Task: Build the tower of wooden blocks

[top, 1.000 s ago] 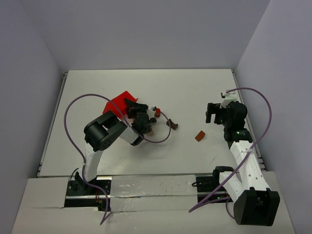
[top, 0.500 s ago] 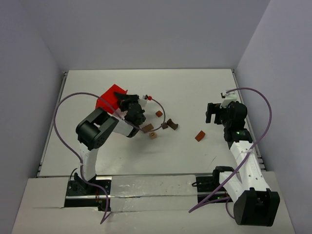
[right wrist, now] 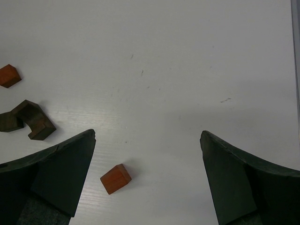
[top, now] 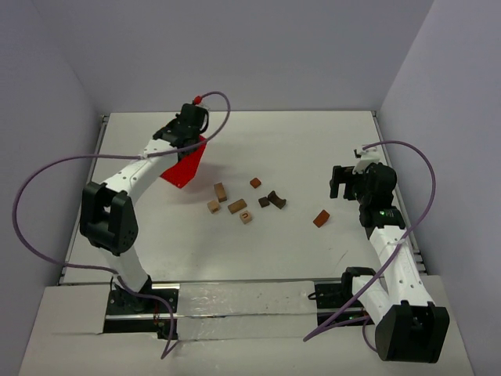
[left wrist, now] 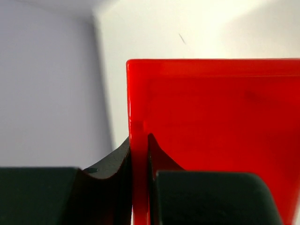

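Several small wood blocks lie loose on the table: tan ones (top: pixel 221 191), (top: pixel 213 206), (top: pixel 237 206), (top: pixel 246 217), a reddish one (top: pixel 255 182), dark brown ones (top: pixel 275 199), and a reddish-brown block (top: pixel 321 218) apart to the right. No blocks are stacked. My left gripper (top: pixel 190 131) is shut on the wall of the red plastic bin (top: pixel 185 163), far left at the back; in the left wrist view the red wall (left wrist: pixel 139 140) is pinched between the jaws. My right gripper (top: pixel 343 182) is open and empty above the table, the reddish-brown block (right wrist: pixel 115 178) below it.
The table's back wall is close to the left gripper. A dark brown arch block (right wrist: pixel 33 120) and a reddish cube (right wrist: pixel 9 75) show at the left of the right wrist view.
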Action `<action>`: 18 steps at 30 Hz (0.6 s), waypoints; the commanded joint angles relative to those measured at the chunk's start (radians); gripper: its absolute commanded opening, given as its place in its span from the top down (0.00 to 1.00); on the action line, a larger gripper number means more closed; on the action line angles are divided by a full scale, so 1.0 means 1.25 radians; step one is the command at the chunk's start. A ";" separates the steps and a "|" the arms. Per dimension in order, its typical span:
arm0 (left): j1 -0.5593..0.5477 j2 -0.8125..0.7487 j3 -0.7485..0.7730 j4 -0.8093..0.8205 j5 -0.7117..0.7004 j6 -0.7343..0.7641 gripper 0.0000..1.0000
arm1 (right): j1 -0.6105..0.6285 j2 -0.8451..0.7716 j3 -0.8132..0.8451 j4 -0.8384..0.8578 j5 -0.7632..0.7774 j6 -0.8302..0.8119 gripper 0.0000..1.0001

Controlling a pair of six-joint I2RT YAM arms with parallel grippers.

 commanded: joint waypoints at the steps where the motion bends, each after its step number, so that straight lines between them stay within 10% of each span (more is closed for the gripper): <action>1: 0.140 -0.048 0.030 -0.248 0.358 -0.170 1.00 | 0.002 -0.004 0.012 0.008 -0.023 -0.008 0.00; 6: 0.314 -0.088 0.018 -0.219 0.604 -0.115 1.00 | 0.001 0.004 0.015 0.001 -0.053 -0.022 0.00; 18: 0.655 0.023 -0.010 -0.180 0.791 0.046 1.00 | 0.002 0.014 0.019 -0.012 -0.086 -0.040 0.00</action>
